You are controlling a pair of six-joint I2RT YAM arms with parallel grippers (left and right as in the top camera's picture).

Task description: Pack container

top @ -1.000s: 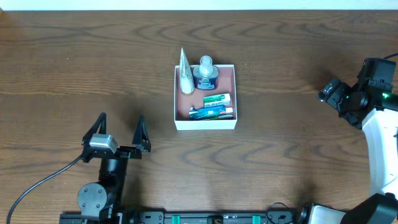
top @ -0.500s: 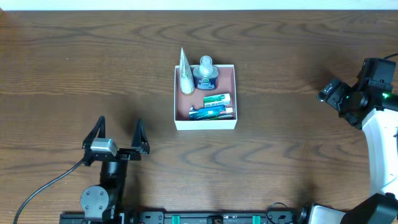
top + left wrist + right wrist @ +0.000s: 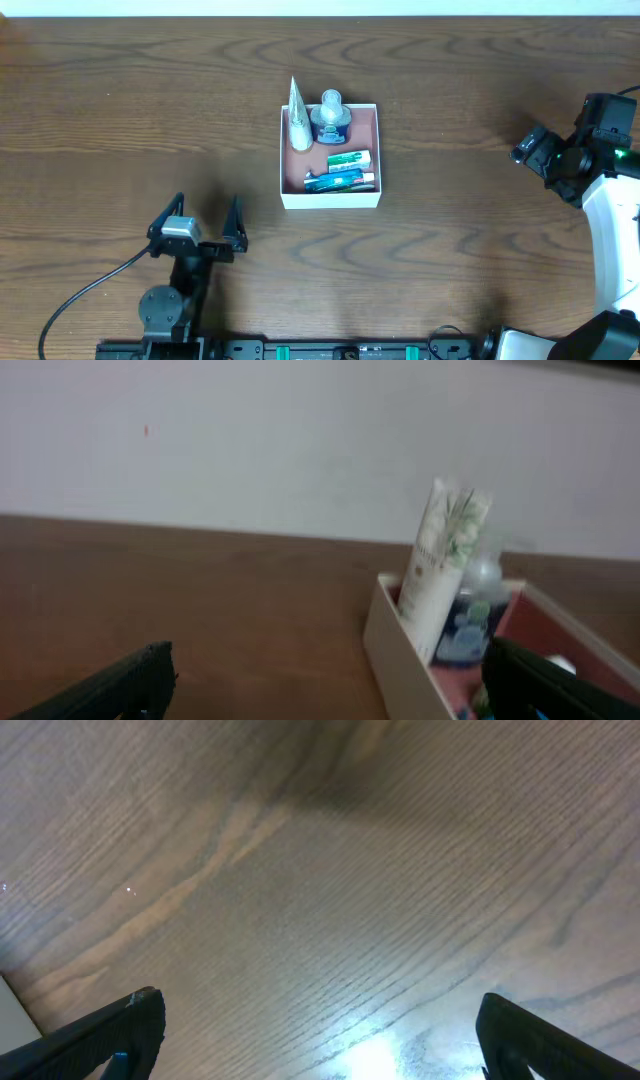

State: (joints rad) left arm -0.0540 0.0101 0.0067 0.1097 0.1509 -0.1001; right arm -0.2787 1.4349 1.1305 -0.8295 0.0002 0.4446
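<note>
The container (image 3: 330,201), a white-walled box with a reddish floor, sits near the middle of the wooden surface (image 3: 120,100). It holds an upright white tube (image 3: 297,122) (taller than the walls), a blue-labelled bottle (image 3: 330,120), and a green tube (image 3: 349,159) and a blue tube (image 3: 335,182) lying flat. The left end effector (image 3: 207,200), near the front edge, gapes wide and grips nothing. The right end effector (image 3: 320,1005), by the right edge, is likewise spread wide and empty.
</note>
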